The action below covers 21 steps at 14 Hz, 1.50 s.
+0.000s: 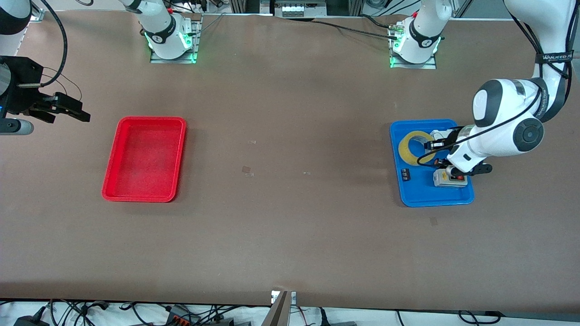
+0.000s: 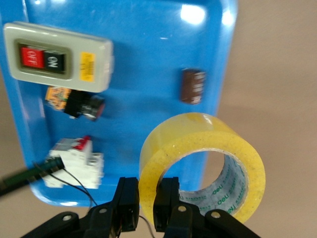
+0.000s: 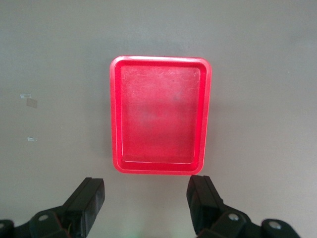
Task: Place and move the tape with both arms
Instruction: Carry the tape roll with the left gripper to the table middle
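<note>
The left gripper (image 2: 146, 206) had its fingers pinched across the wall of the yellow tape roll (image 2: 202, 166), one inside the hole and one outside, a hold suited to lifting the ring out of the blue tray (image 1: 419, 195). The roll appeared raised over the tray's edge, clear of the switch box (image 2: 58, 57). The right gripper (image 3: 146, 201) waited wide open and empty above the table beside the red tray (image 3: 161, 115), presumably to take the tape there.

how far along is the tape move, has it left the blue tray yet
Early. The left gripper has closed on the wall of the tape, which looks lifted but is over the blue tray. The right gripper waits open up by the red tray, which holds nothing. Carrying it across remains.
</note>
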Motion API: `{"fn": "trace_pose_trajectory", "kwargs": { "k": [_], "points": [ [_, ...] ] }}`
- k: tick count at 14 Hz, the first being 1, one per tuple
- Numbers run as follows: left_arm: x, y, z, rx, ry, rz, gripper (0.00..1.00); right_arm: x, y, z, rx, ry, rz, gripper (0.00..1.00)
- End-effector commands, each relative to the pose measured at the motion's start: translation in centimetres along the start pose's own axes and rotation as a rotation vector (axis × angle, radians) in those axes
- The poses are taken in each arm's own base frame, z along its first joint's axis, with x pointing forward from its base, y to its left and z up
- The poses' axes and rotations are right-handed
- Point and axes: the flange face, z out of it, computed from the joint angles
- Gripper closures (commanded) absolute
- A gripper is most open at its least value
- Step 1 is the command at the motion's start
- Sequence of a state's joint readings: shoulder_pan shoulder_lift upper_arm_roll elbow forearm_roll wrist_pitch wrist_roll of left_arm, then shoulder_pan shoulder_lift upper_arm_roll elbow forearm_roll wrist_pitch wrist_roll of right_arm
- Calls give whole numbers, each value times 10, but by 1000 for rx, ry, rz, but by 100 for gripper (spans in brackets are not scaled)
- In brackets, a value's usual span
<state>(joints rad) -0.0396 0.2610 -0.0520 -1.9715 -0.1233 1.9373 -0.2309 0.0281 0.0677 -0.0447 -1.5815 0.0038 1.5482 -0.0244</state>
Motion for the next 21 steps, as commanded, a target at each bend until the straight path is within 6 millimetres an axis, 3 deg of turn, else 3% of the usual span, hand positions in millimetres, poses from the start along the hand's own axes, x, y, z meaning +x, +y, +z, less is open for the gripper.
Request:
{"fn": "trace_pose_trajectory", "kwargs": {
  "k": [1,6,8,10,12,13,14,15,16,18,20,21],
  "points": [
    [4,95,1,-56,-30,-114,100,-1,-2,-3,15,2,9,0],
    [-19,275,25,-132,-54,-273,100,3,-4,3,21,-6,7,0],
    [-40,334,49,-141,-24,-323,100,6,-6,9,22,-15,-2,0],
    [-60,374,74,-190,47,-330,100,10,-14,16,18,-28,-21,0],
    [-64,385,104,-173,46,-330,99,13,-25,19,14,-26,-41,0],
    [-62,384,113,-163,41,-331,91,13,-23,19,16,-23,-38,0],
    [-60,383,117,-158,40,-328,72,13,-19,17,15,-22,-33,0],
    [-59,382,123,-148,38,-321,33,13,-18,17,12,-22,-33,0],
    [-60,383,121,-144,47,-321,0,13,-15,18,12,-25,-29,0],
    [-61,381,95,-162,66,-324,0,16,-14,22,12,-26,-27,0],
    [-73,371,42,-155,58,-326,0,26,-19,41,11,-54,-34,0],
    [-76,355,10,-119,77,-324,0,33,-24,54,9,-69,-43,0]
  ]
}}
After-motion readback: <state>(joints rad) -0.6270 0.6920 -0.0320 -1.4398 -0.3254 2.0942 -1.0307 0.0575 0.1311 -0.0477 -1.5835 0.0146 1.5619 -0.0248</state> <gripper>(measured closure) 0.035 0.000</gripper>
